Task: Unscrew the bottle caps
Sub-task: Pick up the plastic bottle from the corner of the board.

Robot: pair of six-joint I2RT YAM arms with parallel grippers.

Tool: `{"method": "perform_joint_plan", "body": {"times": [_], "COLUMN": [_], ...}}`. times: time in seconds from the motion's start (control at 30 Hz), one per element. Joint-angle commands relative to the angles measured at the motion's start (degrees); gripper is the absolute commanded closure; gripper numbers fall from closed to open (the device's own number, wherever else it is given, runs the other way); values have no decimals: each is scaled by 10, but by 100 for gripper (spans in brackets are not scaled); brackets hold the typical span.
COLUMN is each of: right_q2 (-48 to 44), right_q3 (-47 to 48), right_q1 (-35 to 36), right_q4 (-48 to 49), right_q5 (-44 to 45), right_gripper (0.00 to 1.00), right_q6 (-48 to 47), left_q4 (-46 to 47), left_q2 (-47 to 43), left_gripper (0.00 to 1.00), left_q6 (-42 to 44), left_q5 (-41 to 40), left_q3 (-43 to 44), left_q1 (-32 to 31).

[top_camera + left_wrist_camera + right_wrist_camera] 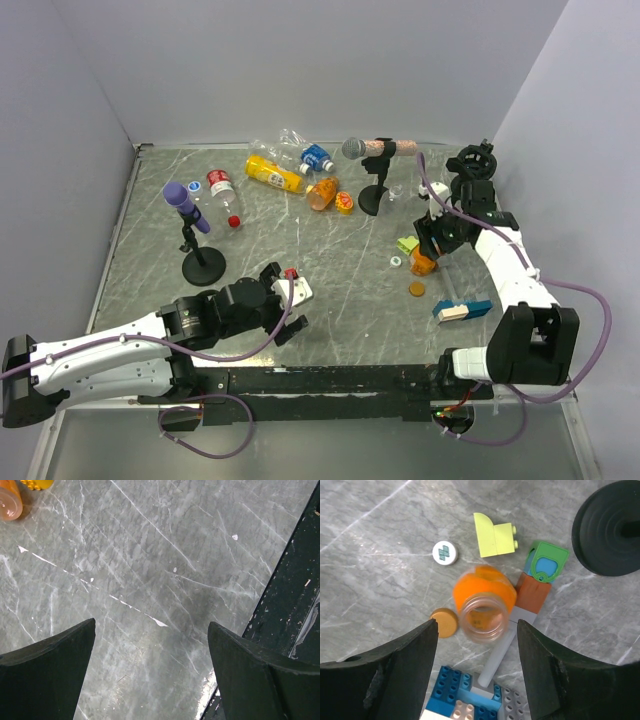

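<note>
A stubby orange bottle (485, 597) is in the air above the table with its mouth uncapped, and it also shows in the top view (425, 265). An orange-brown bottle cap (444, 622) lies loose beside it. My right gripper (476, 630) hangs open above the bottle's mouth, with a gap on each side. My left gripper (151, 625) is open over bare table near the front edge (288, 300). At the back lie a yellow bottle (272, 174), a blue-labelled clear bottle (305, 152), a red-labelled bottle (222, 190) near a red cap (234, 222), an orange bottle and a small yellow-orange toy piece.
A yellow-green block (495, 539), a white disc (445, 553), a green-blue-brown block stack (540, 575), a white tube (502, 657) and blue bricks (465, 700) crowd the orange bottle. Purple-headed (186, 207) and grey-headed (355, 149) microphones stand on black bases. A black rail (295, 595) borders the table.
</note>
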Motion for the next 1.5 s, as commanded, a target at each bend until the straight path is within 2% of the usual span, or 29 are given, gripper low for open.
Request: {"method": "perform_joint_plan", "body": {"times": [0.0, 0.43, 0.6, 0.7, 0.83, 0.93, 1.03, 1.2, 1.47], "right_q2": [-36, -147, -216, -248, -279, -288, -294, -326, -342], "right_q3": [14, 18, -17, -47, -90, -110, -117, -128, -137], "right_q1": [-5, -4, -6, -6, -6, -6, -7, -7, -7], "right_q4": [-11, -26, -8, 0, 14, 16, 28, 57, 77], "right_q5": [-28, -109, -215, -334, -451, -473, -472, -452, -439], "right_gripper": [28, 27, 21, 17, 13, 11, 11, 11, 7], "right_q6": [4, 6, -6, -17, -39, -53, -28, 11, 35], "left_q4": [18, 47, 89, 136, 125, 54, 26, 0, -63], "left_q2": [-1, -53, -77, -65, 35, 142, 223, 320, 455], "left_gripper": [4, 3, 3, 4, 3, 3, 3, 3, 3], "left_q6": [7, -7, -50, -101, -203, -272, -304, -306, -264], "left_q5": [-1, -10, 10, 73, 110, 101, 82, 34, 17], "left_q3": [-2, -16, -16, -8, 70, 171, 247, 325, 440], "left_q1": [-3, 2, 49, 114, 201, 250, 277, 303, 314]}}
